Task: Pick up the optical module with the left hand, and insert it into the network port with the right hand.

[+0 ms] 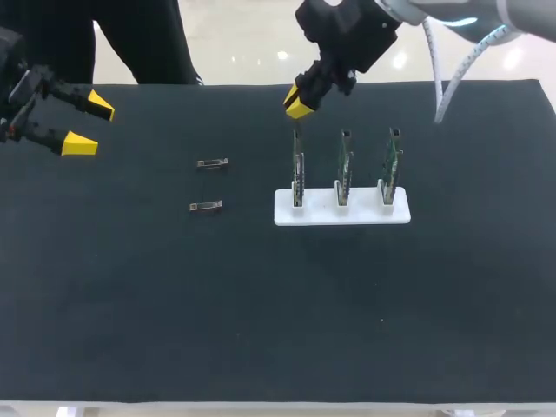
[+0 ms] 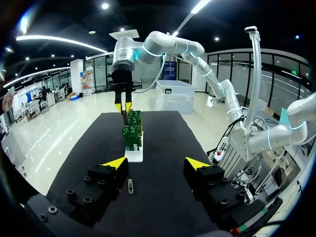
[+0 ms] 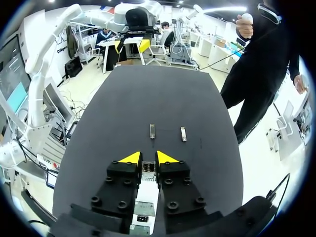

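Two small metal optical modules point(image 1: 212, 163) point(image 1: 206, 206) lie flat on the black table left of the white holder point(image 1: 287, 215); ahead of the right fingers they show as two modules point(image 3: 152, 131) point(image 3: 183, 134). My right gripper point(image 1: 300, 106) hangs just above the leftmost of three upright green boards point(image 1: 297, 169). It is shut on a third small metal module point(image 3: 148, 169), which points down at the board's top port. My left gripper point(image 1: 89, 124) is open and empty at the table's far left edge; in its own view the left gripper point(image 2: 156, 163) has one module point(image 2: 130, 186) lying on the table beneath its fingers.
The other two green boards point(image 1: 345, 169) point(image 1: 393, 165) stand in the same holder point(image 2: 134, 157), to the right of the first. A white cable point(image 1: 447, 82) hangs off my right arm over the back right of the table. A person stands behind the table's far edge.
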`<state>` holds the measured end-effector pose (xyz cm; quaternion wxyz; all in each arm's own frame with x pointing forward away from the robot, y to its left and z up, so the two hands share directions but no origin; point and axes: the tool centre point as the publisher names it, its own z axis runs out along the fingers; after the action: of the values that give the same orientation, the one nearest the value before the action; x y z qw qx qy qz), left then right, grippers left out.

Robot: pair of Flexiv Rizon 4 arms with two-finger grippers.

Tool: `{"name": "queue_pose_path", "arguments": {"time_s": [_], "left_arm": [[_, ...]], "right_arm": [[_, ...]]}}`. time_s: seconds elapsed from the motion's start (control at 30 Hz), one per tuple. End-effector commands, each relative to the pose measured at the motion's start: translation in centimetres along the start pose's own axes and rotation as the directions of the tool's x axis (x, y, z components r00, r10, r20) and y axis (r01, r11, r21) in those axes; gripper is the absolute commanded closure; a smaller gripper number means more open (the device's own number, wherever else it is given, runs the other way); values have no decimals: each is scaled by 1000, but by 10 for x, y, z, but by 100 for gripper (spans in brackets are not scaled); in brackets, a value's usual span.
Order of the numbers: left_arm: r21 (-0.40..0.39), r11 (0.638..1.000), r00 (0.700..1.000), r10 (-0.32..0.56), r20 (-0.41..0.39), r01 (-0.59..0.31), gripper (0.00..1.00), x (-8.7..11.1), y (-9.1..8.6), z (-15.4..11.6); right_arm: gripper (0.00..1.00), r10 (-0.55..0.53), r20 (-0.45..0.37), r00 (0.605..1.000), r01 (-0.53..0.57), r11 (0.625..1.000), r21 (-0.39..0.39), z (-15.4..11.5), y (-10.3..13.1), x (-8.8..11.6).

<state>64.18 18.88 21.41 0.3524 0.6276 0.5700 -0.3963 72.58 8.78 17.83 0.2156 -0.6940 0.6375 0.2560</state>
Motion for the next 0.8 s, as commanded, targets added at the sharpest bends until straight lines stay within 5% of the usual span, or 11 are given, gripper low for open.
{"name": "queue_pose_path", "arguments": {"time_s": [0.03, 0.8], "left_arm": [[2, 1000, 1000, -1, -3, 1, 0, 0, 1, 0], [2, 1000, 1000, -1, -3, 1, 0, 0, 1, 0]], "right_arm": [[100, -1, 10, 1000, 1, 1000, -13, 2, -3, 3], [100, -6, 35, 999, 6, 1000, -7, 5, -5, 5]]}}
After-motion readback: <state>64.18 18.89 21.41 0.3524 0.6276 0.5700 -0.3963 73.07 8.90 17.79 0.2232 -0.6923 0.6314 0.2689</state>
